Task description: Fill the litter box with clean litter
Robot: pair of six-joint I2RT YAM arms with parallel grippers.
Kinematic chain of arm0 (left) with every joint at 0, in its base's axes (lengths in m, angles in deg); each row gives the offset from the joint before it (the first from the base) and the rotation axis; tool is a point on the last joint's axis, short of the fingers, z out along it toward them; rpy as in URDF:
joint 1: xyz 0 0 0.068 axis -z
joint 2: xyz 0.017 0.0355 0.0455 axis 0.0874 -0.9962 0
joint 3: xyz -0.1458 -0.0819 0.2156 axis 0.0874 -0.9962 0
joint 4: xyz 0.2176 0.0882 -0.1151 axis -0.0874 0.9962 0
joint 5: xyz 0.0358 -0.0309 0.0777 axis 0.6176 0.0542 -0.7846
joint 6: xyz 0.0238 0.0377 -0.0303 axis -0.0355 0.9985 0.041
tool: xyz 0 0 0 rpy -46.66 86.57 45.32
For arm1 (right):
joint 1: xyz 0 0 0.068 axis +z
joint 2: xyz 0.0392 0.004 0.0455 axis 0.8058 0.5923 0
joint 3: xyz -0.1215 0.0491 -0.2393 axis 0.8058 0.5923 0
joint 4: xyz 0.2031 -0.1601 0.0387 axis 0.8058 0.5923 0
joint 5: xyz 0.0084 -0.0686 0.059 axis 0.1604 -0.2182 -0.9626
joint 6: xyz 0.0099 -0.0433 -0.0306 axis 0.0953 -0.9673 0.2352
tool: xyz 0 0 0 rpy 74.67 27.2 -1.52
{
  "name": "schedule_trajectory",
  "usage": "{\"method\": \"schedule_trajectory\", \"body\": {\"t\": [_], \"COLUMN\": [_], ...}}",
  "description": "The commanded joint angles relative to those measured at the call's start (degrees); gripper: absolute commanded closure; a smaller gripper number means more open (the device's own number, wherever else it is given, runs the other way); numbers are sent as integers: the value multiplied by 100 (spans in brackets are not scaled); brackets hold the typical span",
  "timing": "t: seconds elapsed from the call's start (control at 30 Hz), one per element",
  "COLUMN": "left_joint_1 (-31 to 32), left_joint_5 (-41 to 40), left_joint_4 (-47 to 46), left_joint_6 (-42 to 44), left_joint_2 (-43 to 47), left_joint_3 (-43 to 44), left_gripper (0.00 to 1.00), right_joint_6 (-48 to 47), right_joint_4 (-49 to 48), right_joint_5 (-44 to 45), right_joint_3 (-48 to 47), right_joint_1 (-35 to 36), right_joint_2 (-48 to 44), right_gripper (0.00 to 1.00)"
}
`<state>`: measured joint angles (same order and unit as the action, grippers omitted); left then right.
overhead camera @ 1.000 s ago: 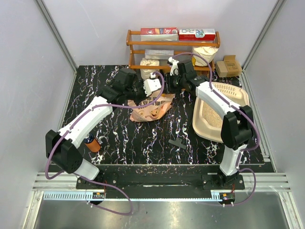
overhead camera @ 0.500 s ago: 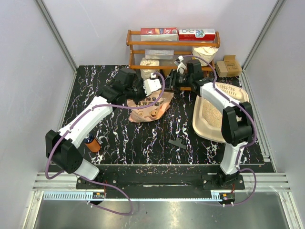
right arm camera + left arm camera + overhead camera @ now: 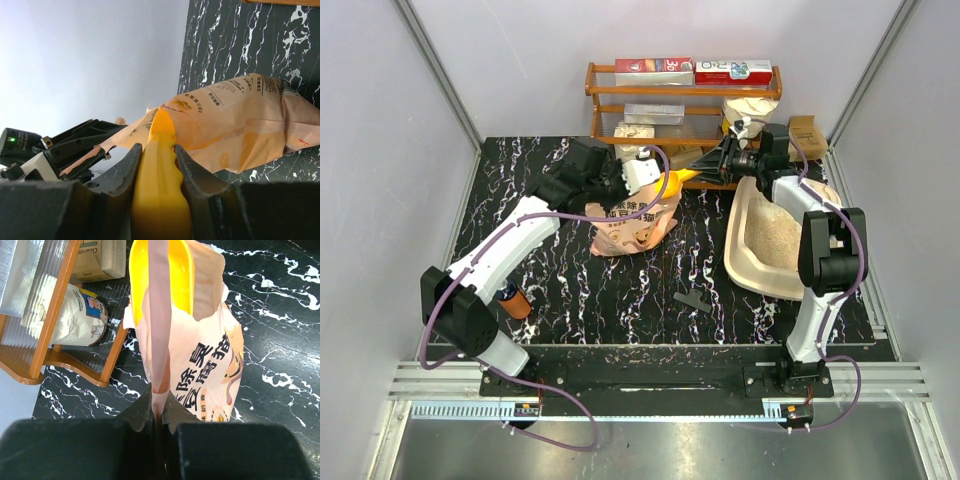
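Black marbled tabletop (image 3: 570,290) from above, wooden shelf rack (image 3: 650,92) along the back wall; the bag (image 3: 632,228) stands mid-table, and the litter box (image 3: 738,262) lies to its right, on the right arm's side, long axis running far to near; a bed of clean litter (image 3: 772,232) already covers its floor. My left tool (image 3: 642,178) is at the bag's top edge; my right tool (image 3: 728,160) reaches in from over the box's far end, carrying the yellow scoop (image 3: 686,177); the scoop's long axis runs left to right, bowl toward the bag, handle toward the box.

Left wrist now; the left tool (image 3: 159,412) is pinched shut on a strip of the bag's (image 3: 205,365) torn top, pulling the mouth open; the scoop's (image 3: 177,275) bowl sits in that mouth, and I see no granules in the part that shows.

Right wrist; the right tool (image 3: 157,150) is clamped on the scoop's (image 3: 160,200) handle, tip pointing straight into the bag's (image 3: 240,120) opening; the box is out of this view.

My read: the load comes out along that same axis, then swings right and toward me to the box; the right arm is the nearer one, so the carry is short.
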<state>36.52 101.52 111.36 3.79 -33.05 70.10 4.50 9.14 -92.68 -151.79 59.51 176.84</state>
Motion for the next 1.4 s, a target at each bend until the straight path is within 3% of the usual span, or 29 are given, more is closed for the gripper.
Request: {"method": "schedule_trajectory", "body": {"t": [0.0,0.63,1.37], "left_joint_1": [31,31,13], "left_joint_5": [-46,-142,-318], "left_joint_4": [-375,-375,-481], "left_joint_6": [53,70,255], "left_joint_2": [8,78,60], "left_joint_3": [500,571,456], "left_gripper": [100,100,100], "right_joint_6": [592,2217,2491], "right_joint_4": [-730,-2891,-3165], "right_joint_5": [-298,-939,-1203], "right_joint_3": [63,740,792], "right_joint_1": [-222,-477,-1101], "right_joint_2": [-91,515,384], "right_gripper": [100,100,100]}}
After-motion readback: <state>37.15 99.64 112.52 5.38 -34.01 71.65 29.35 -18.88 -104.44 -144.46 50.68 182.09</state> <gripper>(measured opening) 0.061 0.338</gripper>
